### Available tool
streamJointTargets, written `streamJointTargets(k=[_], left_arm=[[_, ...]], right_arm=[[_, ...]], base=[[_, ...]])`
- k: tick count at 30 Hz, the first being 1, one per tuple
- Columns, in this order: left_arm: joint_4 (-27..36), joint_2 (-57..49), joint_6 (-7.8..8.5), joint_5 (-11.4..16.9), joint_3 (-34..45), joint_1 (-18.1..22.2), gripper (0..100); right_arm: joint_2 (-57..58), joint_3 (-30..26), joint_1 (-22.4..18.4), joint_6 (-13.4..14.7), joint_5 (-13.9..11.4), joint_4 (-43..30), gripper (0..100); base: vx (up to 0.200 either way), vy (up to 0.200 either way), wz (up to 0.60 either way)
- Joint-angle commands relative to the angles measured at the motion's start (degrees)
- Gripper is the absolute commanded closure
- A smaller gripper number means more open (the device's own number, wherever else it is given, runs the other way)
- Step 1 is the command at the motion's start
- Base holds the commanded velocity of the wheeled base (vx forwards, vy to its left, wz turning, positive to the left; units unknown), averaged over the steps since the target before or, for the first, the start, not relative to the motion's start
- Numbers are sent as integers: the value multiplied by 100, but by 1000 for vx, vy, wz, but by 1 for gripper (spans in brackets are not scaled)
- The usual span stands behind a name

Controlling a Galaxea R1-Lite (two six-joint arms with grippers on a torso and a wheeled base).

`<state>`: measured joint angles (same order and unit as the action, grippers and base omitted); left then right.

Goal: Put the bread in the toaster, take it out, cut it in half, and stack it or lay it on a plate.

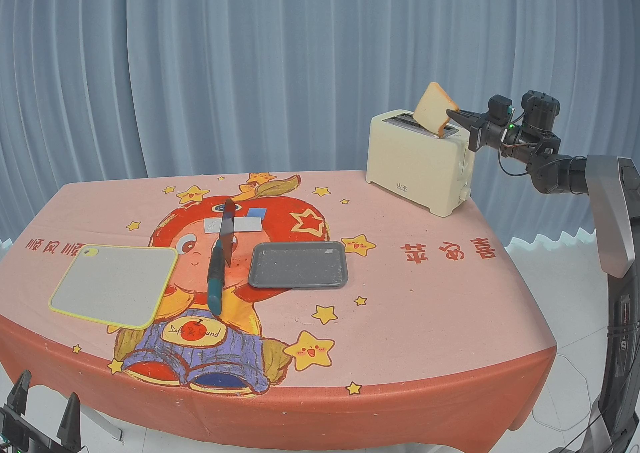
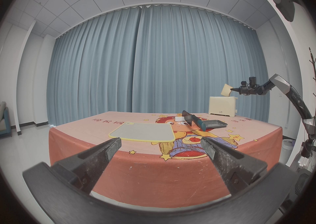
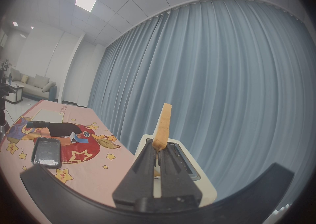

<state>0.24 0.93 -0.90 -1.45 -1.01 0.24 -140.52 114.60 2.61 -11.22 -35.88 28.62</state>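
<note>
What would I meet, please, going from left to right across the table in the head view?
Cutting board → knife → grey tray → toaster. The bread, gripped by the right hand, overlaps the toaster, so I leave both unplaced.

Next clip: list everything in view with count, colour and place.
table: 1, pink cartoon cloth, before the curtain
curtain: 1, blue-grey, behind the table
toaster: 1, cream, table's far right
bread: 1 slice, pale, tan crust, tilted over the toaster
cutting board: 1, pale grey, yellow rim, table's left
tray: 1, dark grey, mid-table
knife: 1, dark blade, teal handle, between cutting board and tray
left gripper: 1, black, open, off the table's near edge
right gripper: 1, black, shut on the bread
</note>
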Motion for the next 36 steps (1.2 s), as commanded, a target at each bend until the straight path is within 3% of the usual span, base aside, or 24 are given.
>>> streamJointTargets(k=[1, 17, 27, 36], left_arm=[[-7, -93, -6, -4, 101, 2, 0], [2, -93, -6, -4, 101, 2, 0], [-7, -93, -15, -22, 101, 2, 0], [2, -93, -6, -4, 101, 2, 0]], right_arm=[[16, -1, -24, 5, 11, 170, 100], [517, -1, -59, 111, 28, 258, 100], [956, -782, -147, 102, 28, 354, 100], [1009, -1028, -199, 76, 28, 372, 100]], base=[[0, 0, 0], [0, 0, 0], [0, 0, 0], [133, 0, 0]])
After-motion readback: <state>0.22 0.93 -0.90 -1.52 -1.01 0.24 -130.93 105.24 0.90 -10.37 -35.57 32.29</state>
